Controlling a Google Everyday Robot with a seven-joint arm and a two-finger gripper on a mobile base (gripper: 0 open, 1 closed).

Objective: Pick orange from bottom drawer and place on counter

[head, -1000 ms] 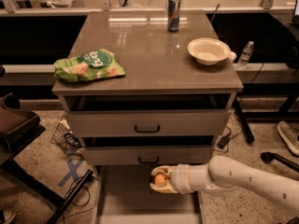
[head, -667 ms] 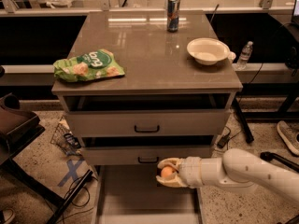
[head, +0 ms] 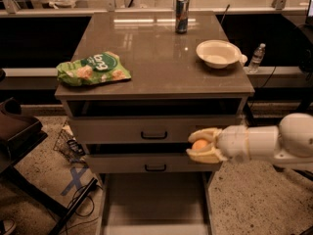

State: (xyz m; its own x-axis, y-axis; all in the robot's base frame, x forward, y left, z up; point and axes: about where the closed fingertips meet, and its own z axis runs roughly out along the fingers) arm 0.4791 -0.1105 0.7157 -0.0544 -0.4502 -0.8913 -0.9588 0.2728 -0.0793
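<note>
My gripper [head: 198, 145] is shut on the orange [head: 199, 145], a small round fruit held between two pale yellow fingers [head: 204, 133]. It hangs in front of the right part of the two grey-fronted drawers, above the pulled-out bottom drawer [head: 154, 199], whose pale flat floor shows nothing on it. The white arm reaches in from the right. The counter [head: 156, 62] is the glossy grey-brown top above the gripper.
On the counter lie a green snack bag [head: 93, 68] at the left, a cream bowl [head: 217, 53] at the right and a can [head: 182, 14] at the back. A water bottle [head: 256, 58] stands beyond the right edge. A dark chair [head: 14, 131] and cables sit at the left.
My gripper has risen with the orange and moved to the right, from just above the bottom drawer to the level of the upper drawer fronts.
</note>
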